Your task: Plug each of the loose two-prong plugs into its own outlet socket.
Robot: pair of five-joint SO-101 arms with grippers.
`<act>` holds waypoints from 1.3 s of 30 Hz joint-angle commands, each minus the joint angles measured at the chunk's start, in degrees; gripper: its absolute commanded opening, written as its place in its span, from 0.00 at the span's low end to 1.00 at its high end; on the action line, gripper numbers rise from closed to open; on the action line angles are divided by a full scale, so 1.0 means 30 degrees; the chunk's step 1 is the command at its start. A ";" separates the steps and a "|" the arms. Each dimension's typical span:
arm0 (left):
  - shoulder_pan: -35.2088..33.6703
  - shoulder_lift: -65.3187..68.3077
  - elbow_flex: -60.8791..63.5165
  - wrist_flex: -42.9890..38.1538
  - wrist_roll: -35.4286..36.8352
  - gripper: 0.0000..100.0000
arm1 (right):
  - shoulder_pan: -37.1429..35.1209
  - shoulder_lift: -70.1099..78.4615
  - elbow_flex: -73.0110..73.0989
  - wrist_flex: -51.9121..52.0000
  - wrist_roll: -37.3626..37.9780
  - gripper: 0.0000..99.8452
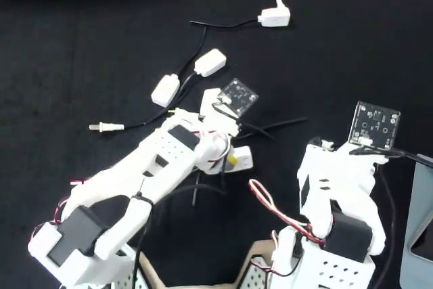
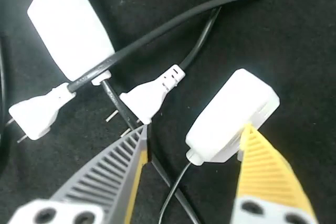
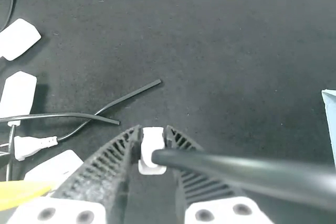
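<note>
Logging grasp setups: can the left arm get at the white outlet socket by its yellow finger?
Probably yes: the left gripper is open, with the outlet socket uncovered at its yellow jaw, though a plug lies near the grey one.

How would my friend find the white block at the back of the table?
Look across the black table to its far edge. A white block lies there on a black cord. Unlike the other white blocks clustered mid-table, it lies alone.
</note>
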 commanded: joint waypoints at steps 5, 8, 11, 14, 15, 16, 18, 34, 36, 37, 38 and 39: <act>-0.0718 0.0322 -0.1773 -0.0293 -0.0879 0.28 | 0.0147 -0.0073 -0.0103 0.0029 0.0088 0.01; -0.1158 0.0674 -0.2359 -0.0234 -0.0938 0.28 | 0.0147 -0.0073 -0.0103 0.0029 0.0088 0.01; -0.1451 0.0762 -0.2623 -0.0234 -0.0967 0.28 | 0.0147 -0.0073 -0.0103 0.0029 0.0088 0.01; -0.1392 0.0762 -0.2447 -0.0234 -0.1260 0.28 | 0.0147 -0.0073 -0.0103 0.0029 0.0088 0.01; -0.1333 0.0762 -0.2418 -0.0176 -0.1670 0.28 | 0.0147 -0.0073 -0.0103 0.0029 0.0059 0.01; -0.1245 0.0762 -0.2359 0.0029 -0.2139 0.28 | 0.0147 -0.0073 -0.0103 0.0029 0.0059 0.01; -0.0864 0.0762 -0.2242 0.0322 -0.2725 0.28 | 0.0147 -0.0073 -0.0103 0.0029 0.0059 0.01; 0.0454 0.2198 -0.2652 0.0557 -0.6212 0.28 | 0.0117 -0.0073 -0.0073 0.0059 0.0059 0.01; 0.0777 0.3048 -0.2828 -0.0147 -0.6300 0.28 | 0.0117 -0.0073 -0.0073 0.0059 0.0059 0.01; 0.0894 0.3516 -0.2916 -0.0469 -0.6300 0.28 | 0.0117 -0.0073 -0.0044 0.0059 0.0059 0.01; 0.1011 0.3927 -0.3121 -0.0674 -0.6300 0.28 | 0.0117 -0.0073 -0.0044 0.0059 0.0059 0.01; 0.1070 0.4337 -0.3355 -0.0762 -0.6300 0.28 | 0.0117 -0.0073 -0.0015 0.0059 0.0088 0.01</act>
